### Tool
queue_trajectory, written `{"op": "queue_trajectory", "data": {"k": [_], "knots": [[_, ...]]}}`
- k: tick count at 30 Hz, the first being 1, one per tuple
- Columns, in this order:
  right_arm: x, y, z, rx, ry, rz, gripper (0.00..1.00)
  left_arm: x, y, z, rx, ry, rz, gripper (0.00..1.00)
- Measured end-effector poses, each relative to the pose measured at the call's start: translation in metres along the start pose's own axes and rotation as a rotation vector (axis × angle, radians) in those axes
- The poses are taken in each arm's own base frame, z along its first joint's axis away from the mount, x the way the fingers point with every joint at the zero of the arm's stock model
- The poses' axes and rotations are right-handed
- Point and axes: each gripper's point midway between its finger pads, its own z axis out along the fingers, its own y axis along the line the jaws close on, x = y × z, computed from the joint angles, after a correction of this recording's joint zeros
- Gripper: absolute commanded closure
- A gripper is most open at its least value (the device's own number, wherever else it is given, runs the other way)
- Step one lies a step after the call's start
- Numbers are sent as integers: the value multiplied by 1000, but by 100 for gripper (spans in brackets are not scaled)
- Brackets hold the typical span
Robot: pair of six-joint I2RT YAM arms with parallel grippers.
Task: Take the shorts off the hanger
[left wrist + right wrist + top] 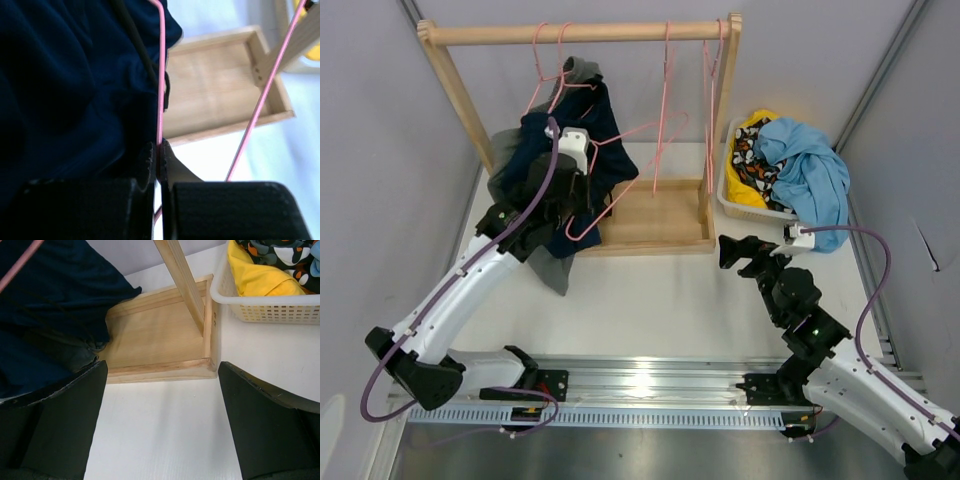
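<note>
Navy shorts (605,130) hang on a pink wire hanger (620,190) at the left end of the wooden rack, with grey cloth (556,270) drooping below them. My left gripper (570,212) is against the shorts' lower right side. In the left wrist view it (159,150) is shut on the pink hanger wire (161,75), with the navy shorts (70,75) filling the left. My right gripper (725,250) is open and empty above the table in front of the rack's base, as the right wrist view (162,367) shows; the shorts (55,295) lie at its upper left.
The rack's rail (580,33) carries two more empty pink hangers (665,100). Its wooden base tray (660,215) sits between the arms. A white basket (732,190) of clothes with a light blue garment (810,170) stands at the right.
</note>
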Motion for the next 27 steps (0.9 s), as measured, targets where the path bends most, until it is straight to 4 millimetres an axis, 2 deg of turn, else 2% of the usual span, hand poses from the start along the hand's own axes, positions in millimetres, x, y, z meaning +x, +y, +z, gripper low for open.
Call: {"op": "queue_trajectory", "data": {"k": [4, 7, 11, 15, 21, 24, 27], "knots": [[3, -2, -1, 5, 13, -3, 1, -23, -2, -15, -43, -38, 52, 100], [4, -3, -2, 7, 17, -6, 1, -29, -19, -25, -48, -43, 123, 100], [3, -3, -4, 7, 15, -5, 1, -7, -36, -18, -85, 19, 240, 100], [1, -4, -6, 8, 11, -4, 1, 16, -34, -11, -167, 84, 344, 100], [-5, -5, -8, 7, -7, 6, 1, 20, -31, -14, -224, 90, 429, 100], [-8, -5, -10, 6, -17, 10, 0, 37, -48, -5, -129, 125, 424, 100], [-10, -7, -14, 6, -28, 15, 0, 72, -72, 4, 24, 165, 390, 100]]}}
